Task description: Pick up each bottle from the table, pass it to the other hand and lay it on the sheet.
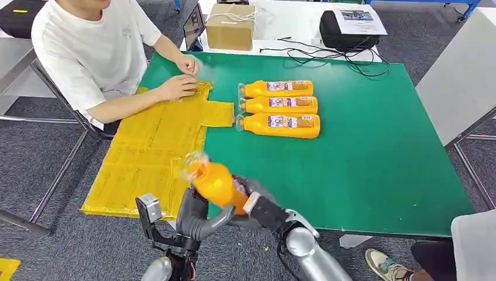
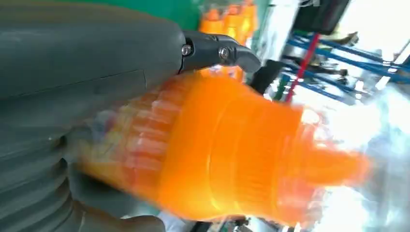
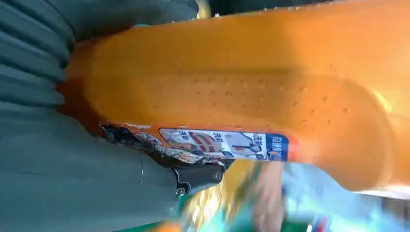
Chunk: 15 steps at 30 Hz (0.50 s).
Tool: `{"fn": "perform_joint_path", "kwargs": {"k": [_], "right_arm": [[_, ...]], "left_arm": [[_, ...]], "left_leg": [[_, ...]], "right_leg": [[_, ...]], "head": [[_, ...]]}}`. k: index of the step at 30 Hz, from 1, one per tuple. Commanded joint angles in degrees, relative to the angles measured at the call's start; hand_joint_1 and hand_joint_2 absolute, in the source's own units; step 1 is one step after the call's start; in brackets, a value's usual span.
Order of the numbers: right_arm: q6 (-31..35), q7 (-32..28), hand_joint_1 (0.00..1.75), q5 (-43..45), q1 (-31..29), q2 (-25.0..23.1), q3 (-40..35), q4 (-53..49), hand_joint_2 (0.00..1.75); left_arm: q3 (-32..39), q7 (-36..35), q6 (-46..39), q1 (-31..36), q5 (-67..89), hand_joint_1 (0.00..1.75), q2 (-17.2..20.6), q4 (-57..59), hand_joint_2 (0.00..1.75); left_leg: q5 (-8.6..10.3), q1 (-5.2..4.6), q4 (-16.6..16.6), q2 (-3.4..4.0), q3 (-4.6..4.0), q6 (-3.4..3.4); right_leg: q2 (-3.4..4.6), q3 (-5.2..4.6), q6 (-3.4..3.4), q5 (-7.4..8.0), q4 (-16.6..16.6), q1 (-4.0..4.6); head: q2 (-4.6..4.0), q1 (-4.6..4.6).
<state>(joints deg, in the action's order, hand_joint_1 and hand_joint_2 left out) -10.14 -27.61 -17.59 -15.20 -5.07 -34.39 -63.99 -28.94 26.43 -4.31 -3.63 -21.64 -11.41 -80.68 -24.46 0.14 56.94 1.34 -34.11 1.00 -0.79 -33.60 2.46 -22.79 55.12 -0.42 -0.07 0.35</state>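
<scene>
Right hand on one orange bottle at the tabletop's near edge.

I see my left hand (image 1: 196,213) open and my right hand (image 1: 252,202) with fingers (image 2: 217,50) wrapped around the orange bottle (image 1: 215,182), held above the near edge of the green tabletop (image 1: 374,158) beside the yellow sheet (image 1: 152,152). Three more bottles (image 1: 281,105) lie side by side mid-tabletop; a person's hands (image 1: 181,79) rest on the sheet's far end.
</scene>
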Motion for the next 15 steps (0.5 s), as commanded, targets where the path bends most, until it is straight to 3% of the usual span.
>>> {"fn": "perform_joint_path", "kwargs": {"k": [1,10,15], "right_arm": [[1.7,-1.1,1.75,-1.9,0.2,3.2,-12.6,8.1,1.75],[3.2,2.0,1.75,-2.5,0.4,2.2,-15.0,9.8,1.75],[3.2,1.6,1.75,-0.8,-0.8,1.0,-15.6,12.1,1.75]], "left_arm": [[0.3,0.5,-1.9,1.4,-0.4,0.0,0.4,-4.6,1.75],[-1.4,-1.2,-4.0,1.2,-0.8,0.0,0.9,-2.1,1.75],[-2.3,-2.1,-0.4,1.9,-3.2,0.0,1.3,-1.1,1.75]], "left_leg": [[-0.09,0.03,0.0,-0.16,0.24,-0.04],[-0.05,-0.01,-0.1,-0.17,0.15,-0.05],[-0.1,-0.01,0.0,-0.19,0.23,-0.07]], "right_leg": [[-0.01,0.28,-0.05,-0.1,-0.1,0.01],[-0.04,0.16,-0.06,-0.09,-0.1,-0.02],[-0.02,0.2,-0.08,-0.14,0.0,-0.02]], "head": [[0.0,0.0],[0.0,0.02],[0.0,0.0]]}}
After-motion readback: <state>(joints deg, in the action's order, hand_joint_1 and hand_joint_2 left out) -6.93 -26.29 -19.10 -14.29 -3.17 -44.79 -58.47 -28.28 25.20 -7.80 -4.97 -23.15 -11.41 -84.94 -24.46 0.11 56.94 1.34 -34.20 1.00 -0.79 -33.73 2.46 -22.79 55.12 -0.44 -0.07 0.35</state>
